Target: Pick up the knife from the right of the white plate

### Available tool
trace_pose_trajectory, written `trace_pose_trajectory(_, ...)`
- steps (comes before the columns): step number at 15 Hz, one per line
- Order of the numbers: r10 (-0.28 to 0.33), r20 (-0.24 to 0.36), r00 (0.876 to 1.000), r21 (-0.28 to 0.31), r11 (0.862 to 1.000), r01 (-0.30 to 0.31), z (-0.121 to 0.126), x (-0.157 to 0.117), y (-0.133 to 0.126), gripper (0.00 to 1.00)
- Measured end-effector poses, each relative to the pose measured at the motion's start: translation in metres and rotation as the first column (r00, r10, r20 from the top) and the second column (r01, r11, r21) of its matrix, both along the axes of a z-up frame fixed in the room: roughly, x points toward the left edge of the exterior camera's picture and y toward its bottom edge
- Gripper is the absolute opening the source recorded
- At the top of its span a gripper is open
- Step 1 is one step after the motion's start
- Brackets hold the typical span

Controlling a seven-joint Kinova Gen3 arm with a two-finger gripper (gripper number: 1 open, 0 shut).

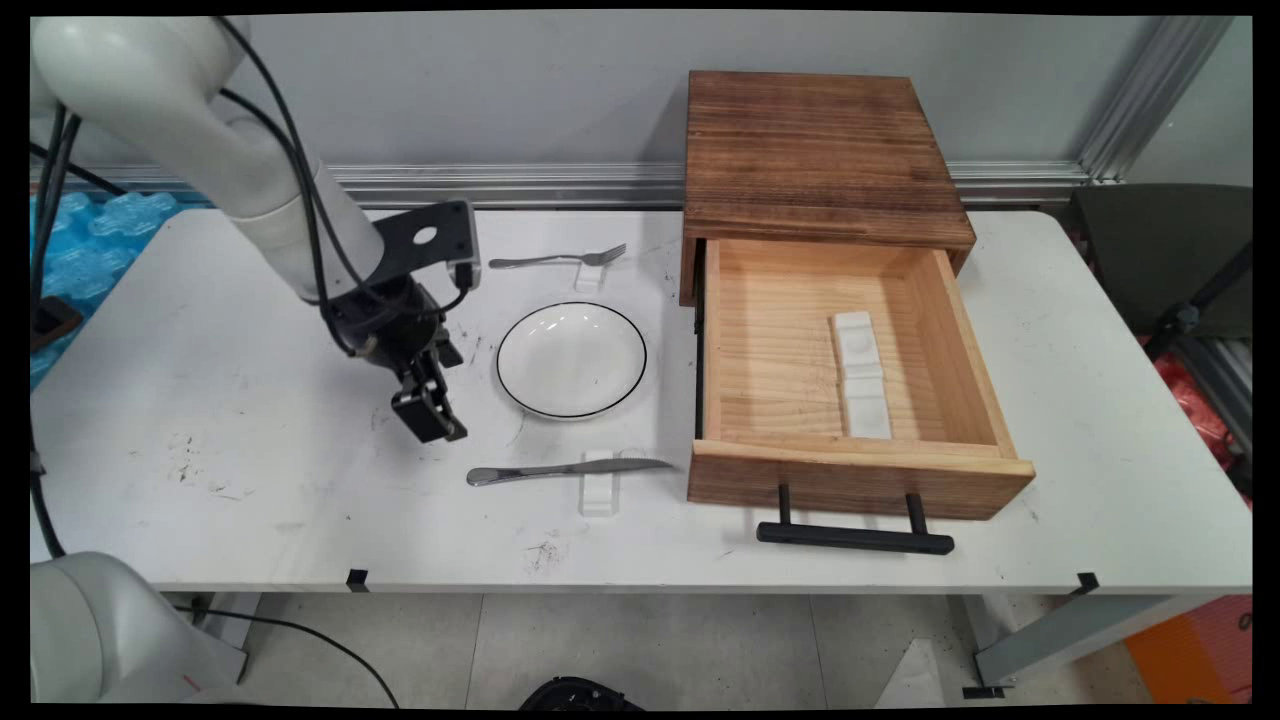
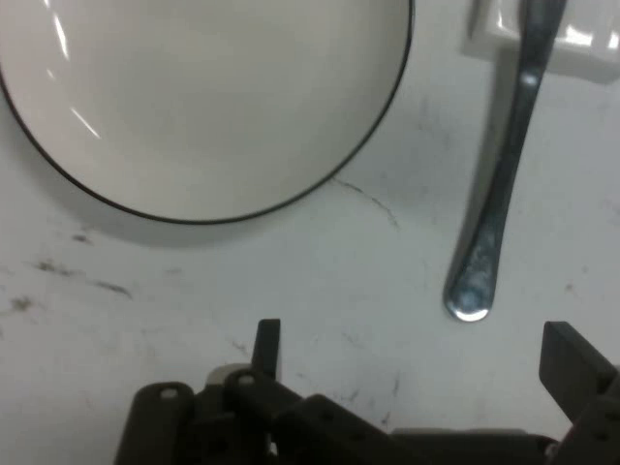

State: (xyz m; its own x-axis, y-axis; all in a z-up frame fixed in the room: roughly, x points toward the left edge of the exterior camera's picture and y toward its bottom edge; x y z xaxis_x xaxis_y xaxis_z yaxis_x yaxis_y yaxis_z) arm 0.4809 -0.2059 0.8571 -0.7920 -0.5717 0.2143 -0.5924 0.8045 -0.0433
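Observation:
My black gripper (image 1: 432,418) hangs low over the white table (image 1: 250,400), left of the plate and up-left of the knife's handle. In the hand view the gripper (image 2: 421,356) is open, with nothing between its fingers (image 2: 268,345). A white plate with a thin black rim (image 1: 571,359) lies at the table's middle and fills the hand view's upper left as the plate (image 2: 194,97). A silver knife (image 1: 560,469) lies across a small white rest (image 1: 598,492). Its rounded handle end (image 2: 472,295) is just ahead of the right finger, with the rest (image 2: 581,44) at the top right.
A silver fork (image 1: 555,260) lies on another white rest (image 1: 590,275) behind the plate. At the right a dark-topped wooden box (image 1: 815,150) has its drawer (image 1: 860,480) pulled out, black handle (image 1: 855,537) toward the near edge. A white holder (image 1: 862,373) lies inside.

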Motion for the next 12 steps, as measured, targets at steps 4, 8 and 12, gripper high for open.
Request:
trace_pose_trajectory(4, 0.012, 0.004, 1.000, 0.009, 1.000, -0.012, -0.011, 0.006, 0.009, 1.00)
trace_pose_trajectory(8, 0.011, 0.009, 1.000, 0.015, 1.000, -0.011, -0.019, 0.010, 0.015, 1.00)
trace_pose_trajectory(12, -0.018, 0.008, 1.000, 0.015, 1.000, 0.018, -0.023, 0.008, 0.016, 1.00)
